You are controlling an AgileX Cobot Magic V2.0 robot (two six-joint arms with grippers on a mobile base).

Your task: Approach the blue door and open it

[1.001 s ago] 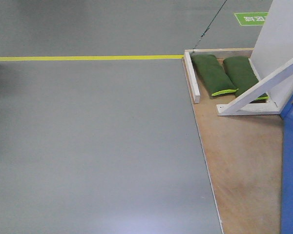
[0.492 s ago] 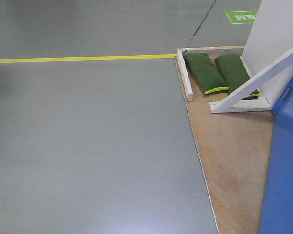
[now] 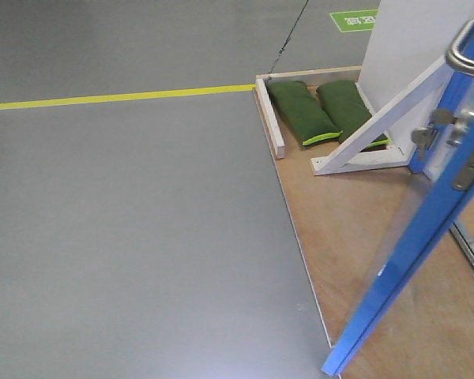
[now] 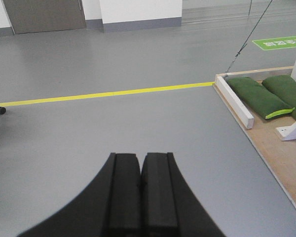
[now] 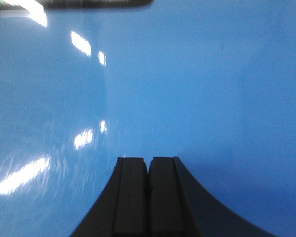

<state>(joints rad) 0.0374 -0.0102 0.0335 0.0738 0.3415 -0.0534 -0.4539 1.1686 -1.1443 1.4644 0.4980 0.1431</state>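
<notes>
The blue door (image 3: pixel 415 241) stands at the right of the front view, seen nearly edge-on as a slanted blue band. Its silver lever handle (image 3: pixel 466 49) shows at the top right, with the lock (image 3: pixel 423 136) below it and a metal latch plate (image 3: pixel 471 169) on the door's edge. In the right wrist view the glossy blue door (image 5: pixel 187 84) fills the frame, close in front of my right gripper (image 5: pixel 149 159), which is shut and holds nothing. My left gripper (image 4: pixel 140 155) is shut too, empty, over bare grey floor.
A plywood base (image 3: pixel 355 229) carries white slanted braces (image 3: pixel 383 118), two green sandbags (image 3: pixel 300 110) and a white wall panel (image 3: pixel 411 39). A yellow floor line (image 3: pixel 118 98) crosses the grey floor. A metal floor track (image 3: pixel 470 249) lies behind the door. A caster (image 4: pixel 0 110) sits far left.
The base and sandbags have slid left in the front view. The door, a blue strip at the right edge before, now shows its edge, handle and lock.
</notes>
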